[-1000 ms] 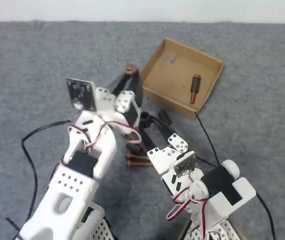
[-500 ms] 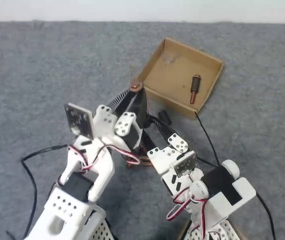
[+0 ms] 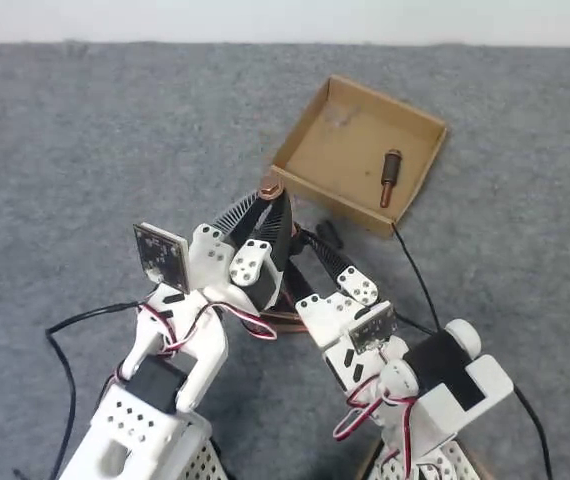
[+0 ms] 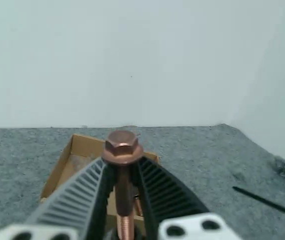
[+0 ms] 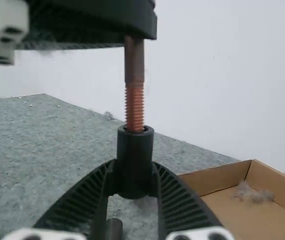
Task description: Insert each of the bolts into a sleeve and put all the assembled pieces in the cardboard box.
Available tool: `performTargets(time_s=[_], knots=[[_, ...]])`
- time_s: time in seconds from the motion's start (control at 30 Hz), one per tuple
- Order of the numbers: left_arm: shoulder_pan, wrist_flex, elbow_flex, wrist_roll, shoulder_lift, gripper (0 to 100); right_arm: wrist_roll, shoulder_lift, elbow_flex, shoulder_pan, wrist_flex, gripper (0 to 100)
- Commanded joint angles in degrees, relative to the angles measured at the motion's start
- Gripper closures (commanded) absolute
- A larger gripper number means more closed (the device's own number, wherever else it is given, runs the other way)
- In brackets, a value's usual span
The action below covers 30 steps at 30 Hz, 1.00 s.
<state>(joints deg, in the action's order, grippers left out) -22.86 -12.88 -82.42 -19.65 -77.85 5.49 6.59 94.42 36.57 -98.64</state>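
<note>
Just near of the cardboard box (image 3: 337,150), your left arm's fingers (image 4: 85,192) are clamping shut on the copper bolt (image 4: 123,148) below its head. Your right arm's fingers (image 5: 90,192) are gripping the black sleeve (image 5: 134,152), with the bolt's threaded tip sitting in its top opening. One assembled piece (image 3: 390,177) is lying inside the box.

Three cams: one fixed overhead, two on wrists.
High view: farthest back, looks steeply down over grey carpeted table (image 3: 65,120). Left wrist view: close, low, level, facing open brown cardboard box (image 4: 77,147) and white wall (image 4: 132,50). Right wrist view: equally close, low, same wall. All three share copper hex-head bolt (image 3: 271,184), box.
</note>
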Motion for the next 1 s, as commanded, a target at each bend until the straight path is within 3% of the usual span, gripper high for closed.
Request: performTargets(time_s=[0.0,0.67,0.97], knots=[[-0.4,0.0,0.1,1.8,-1.8,99,-0.5,-2.0,0.6,-1.0,-0.4,99.3],[-0.5,0.3,-10.4,1.8,-2.2,98,-0.5,-2.1,-0.1,-3.5,-0.4,99.3],[-0.1,0.1,-10.7,0.3,-2.2,83,-0.5,-2.1,-0.1,-3.4,-0.4,99.3]])
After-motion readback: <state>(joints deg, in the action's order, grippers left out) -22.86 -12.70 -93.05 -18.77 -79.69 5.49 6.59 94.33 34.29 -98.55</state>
